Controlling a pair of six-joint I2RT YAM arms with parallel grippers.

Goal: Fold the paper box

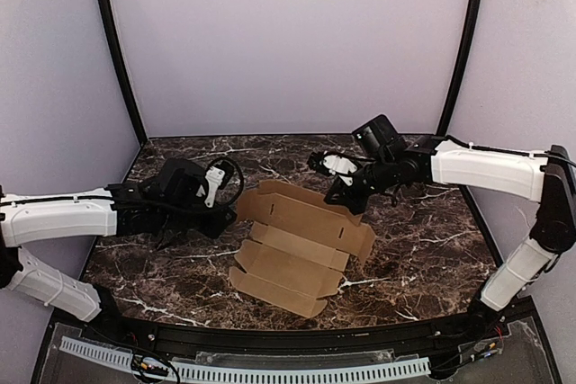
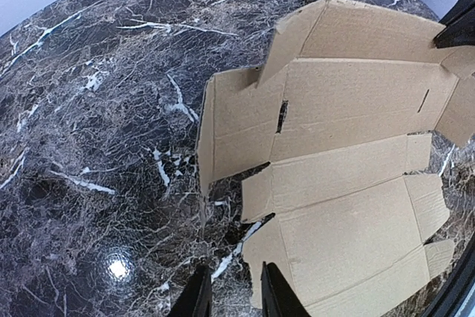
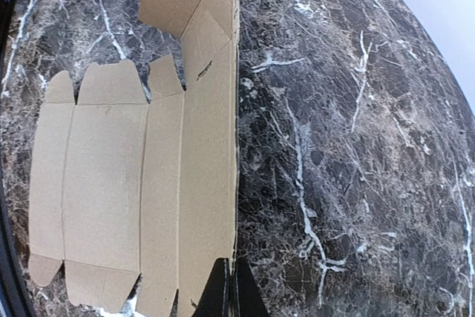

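The paper box is spread open, unfolded, in the middle of the marble bench, between the two arms. The left hand is held narrowly parted over bare bench just beside the box's left edge. The right hand is closed at the box's far right edge; whether cardboard is pinched cannot be told.

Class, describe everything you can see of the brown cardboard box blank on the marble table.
The plain brown, unprinted cardboard box blank lies unfolded on the dark marble table, between the two arms. Parallel creases divide it into long panels, with small tabbed flaps at the ends and thin slots. The near panels lie flat and the far panel tilts up. The right hand, shut, meets that far edge, but a grip cannot be confirmed. The left hand sits beside its left end.
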